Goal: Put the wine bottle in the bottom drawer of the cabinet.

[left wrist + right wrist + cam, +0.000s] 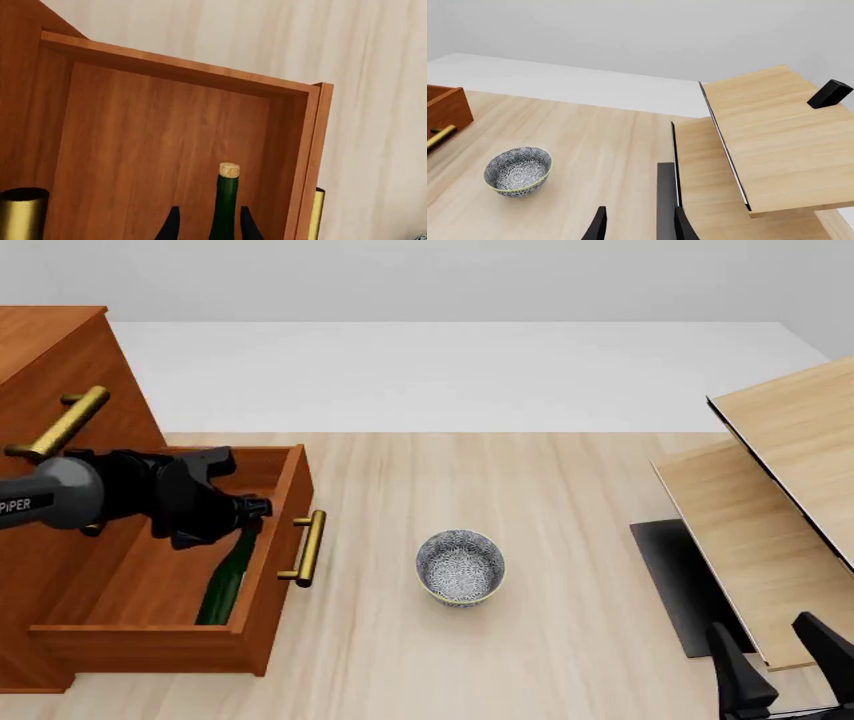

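Glass, dark green and likely heavy, slick and breakable, the wine bottle lay inside the pulled-out bottom drawer of the cabinet. The left gripper straddled its narrow neck, open, at the natural place to hold. The right gripper stood parted, idle.

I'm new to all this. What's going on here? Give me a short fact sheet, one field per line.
left tool: fingers either side of the wine bottle, over the bottom drawer
bottle: leaning inside the drawer, cork end up
bottom drawer: pulled open from the cabinet
right tool: open, holding nothing, near the pale shelf unit
bowl: on the table, between drawer and shelf unit
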Robot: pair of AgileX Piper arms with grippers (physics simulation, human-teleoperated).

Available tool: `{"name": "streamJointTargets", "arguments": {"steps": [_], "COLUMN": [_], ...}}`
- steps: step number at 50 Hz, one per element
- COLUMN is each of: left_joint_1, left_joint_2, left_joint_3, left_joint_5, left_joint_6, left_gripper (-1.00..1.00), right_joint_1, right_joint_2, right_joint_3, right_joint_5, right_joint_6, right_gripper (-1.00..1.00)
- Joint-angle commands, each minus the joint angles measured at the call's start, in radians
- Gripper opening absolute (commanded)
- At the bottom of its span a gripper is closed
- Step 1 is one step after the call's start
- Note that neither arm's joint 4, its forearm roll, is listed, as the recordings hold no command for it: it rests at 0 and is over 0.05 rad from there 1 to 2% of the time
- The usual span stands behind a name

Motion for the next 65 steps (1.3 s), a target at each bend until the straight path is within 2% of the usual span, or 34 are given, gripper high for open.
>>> {"name": "streamJointTargets", "arguments": {"steps": [1,22,29,32,40,47,50,51,58,60,63,65], "left_joint_1": [-0.034,0.029,0.024,0.033,0.026,0.001,0.018,0.009,0.018,0.005,0.046,0.026], "left_joint_2": [-0.004,-0.096,-0.14,-0.16,-0.224,-0.34,-0.392,-0.399,-0.548,-0.583,-0.649,-0.703], "left_joint_3": [-0.005,-0.055,-0.063,-0.068,-0.068,-0.063,-0.069,-0.068,-0.06,-0.057,-0.035,-0.021], "left_joint_5": [0.033,0.121,0.146,0.16,0.184,0.235,0.258,0.269,0.326,0.337,0.359,0.382], "left_joint_6": [0.07,0.147,0.145,0.17,0.185,0.201,0.248,0.234,0.294,0.278,0.333,0.308], "left_gripper": [1.0,1.0,1.0,1.0,1.0,1.0,1.0,1.0,1.0,1.0,1.0,1.0], "right_joint_1": [0.0,0.001,0.001,0.001,0.001,0.001,0.001,0.001,0.001,0.001,0.001,0.001], "right_joint_2": [-0.002,0.002,-0.001,-0.003,-0.004,-0.002,-0.002,-0.003,-0.005,-0.003,-0.003,-0.004], "right_joint_3": [0.0,0.0,0.0,0.0,0.0,0.0,0.0,0.0,0.0,0.0,0.0,0.0], "right_joint_5": [0.001,-0.003,0.001,0.002,0.003,0.001,0.002,0.003,0.004,0.003,0.003,0.004], "right_joint_6": [0.001,-0.004,-0.005,-0.005,-0.005,-0.008,-0.008,-0.007,-0.009,-0.007,-0.008,-0.007], "right_gripper": [1.0,1.0,1.0,1.0,1.0,1.0,1.0,1.0,1.0,1.0,1.0,1.0]}}
